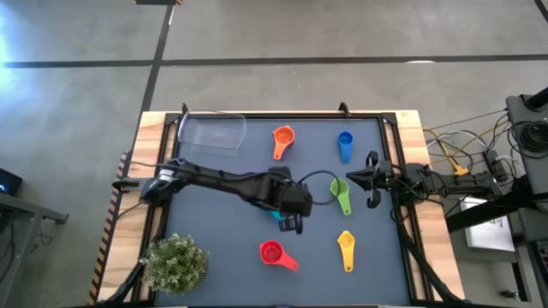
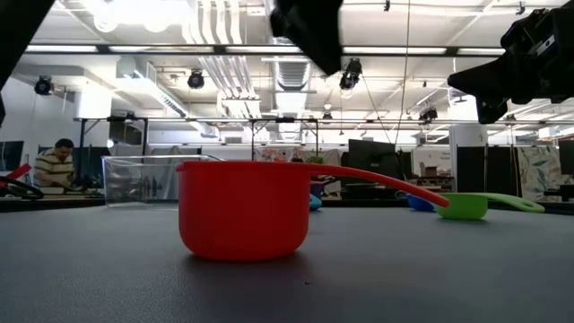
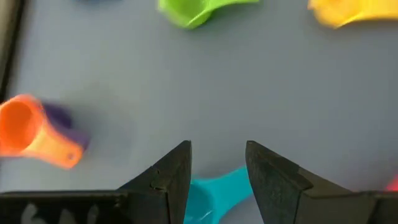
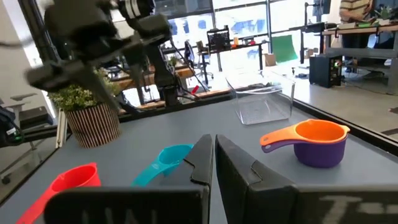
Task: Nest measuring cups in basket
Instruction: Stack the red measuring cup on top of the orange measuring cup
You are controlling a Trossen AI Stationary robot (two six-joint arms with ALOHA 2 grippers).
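Nearest the front edge of the tabletop (image 1: 205, 205), the red cup (image 1: 272, 252) and the yellow cup (image 1: 345, 246) are seen lying loose, with a potted plant (image 1: 175, 263) at the front left corner. Just behind the red cup, the left pincer (image 1: 293, 224) is moving high over the teal cup (image 3: 214, 193); its fingers (image 3: 168, 177) are spread and well above the teal handle, so a grasp of a cup is judged to be the step in hand. The left arm is stretched from the left edge across to the middle, wrist bent downward. Farther back, the green cup (image 1: 341, 195) lies beside the right pincer (image 1: 373, 180), which is parked at the right edge with its fingers pressed nearly together and nothing held. Beyond these, the orange cup (image 1: 282, 139), apparently already nested in the purple cup (image 4: 323, 151), and the blue cup (image 1: 344, 144) are found. At the far left corner stands the basket (image 1: 214, 133), with no cup seen inside, so the nesting is judged barely begun.
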